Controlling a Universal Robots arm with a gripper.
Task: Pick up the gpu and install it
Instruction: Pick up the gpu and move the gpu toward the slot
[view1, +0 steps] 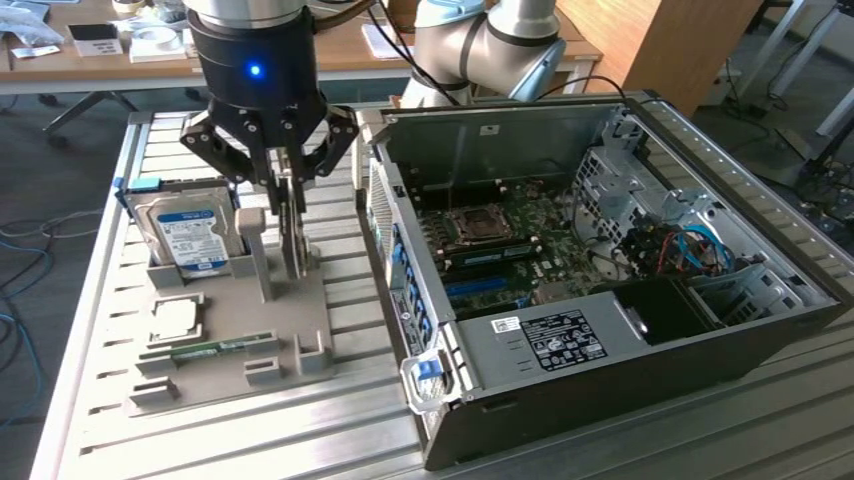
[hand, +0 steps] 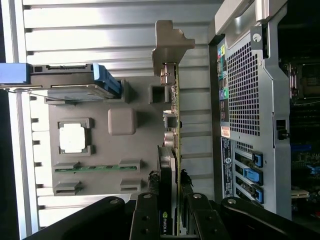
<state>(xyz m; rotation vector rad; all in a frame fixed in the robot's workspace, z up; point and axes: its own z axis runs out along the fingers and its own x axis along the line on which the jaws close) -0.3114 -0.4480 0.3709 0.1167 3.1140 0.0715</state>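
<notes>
The gpu (view1: 302, 256) stands on edge over the grey holder tray (view1: 274, 325), a thin card hanging below my gripper (view1: 291, 215). The wrist view looks along the gpu (hand: 175, 102): a green board edge, a dark face with a logo near the fingers, and the silver end bracket (hand: 170, 42) at its far end. My gripper (hand: 170, 177) is shut on the card, one finger (hand: 150, 210) against each face. The open computer case (view1: 727, 340) lies just to the exterior view's right of the card.
On the holder tray sit a blue-labelled hard drive (view1: 187, 238), a processor chip (view1: 174, 318) and a narrow green memory stick (view1: 214, 350). The case's perforated rear panel (hand: 245, 90) runs close beside the card. The motherboard (view1: 514, 245) lies exposed inside. A slatted metal table (view1: 107, 400) carries everything.
</notes>
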